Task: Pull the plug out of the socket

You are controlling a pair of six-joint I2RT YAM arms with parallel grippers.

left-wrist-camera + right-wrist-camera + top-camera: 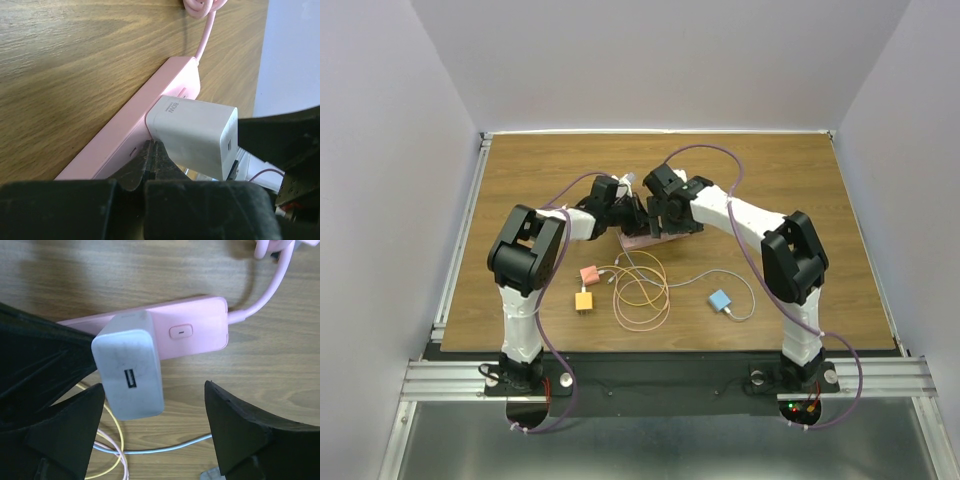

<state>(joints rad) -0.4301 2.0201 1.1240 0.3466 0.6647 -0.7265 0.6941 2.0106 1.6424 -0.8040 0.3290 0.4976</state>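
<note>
The boxy white plug (pixel 131 371) sits in the flat pink socket (pixel 195 332), left pincer (pixel 151 150) clenched, right pincer (pixel 155 385) released.

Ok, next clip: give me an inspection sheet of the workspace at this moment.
Surface: wooden table, plain brown grain.
Job's things: white plug sits on the pink power strip, apparently not yet pulled.
Clutter: pink cube, yellow cube and blue cube lie nearer the bases.
Pincers: left pincer shut, tip down at the strip beside the plug; right pincer open, jaws either side of the plug.
Cables: pink cord leaves the strip's end; thin loops lie among the cubes.
Surroundings: pale walls on three sides; metal rail at the near edge.
</note>
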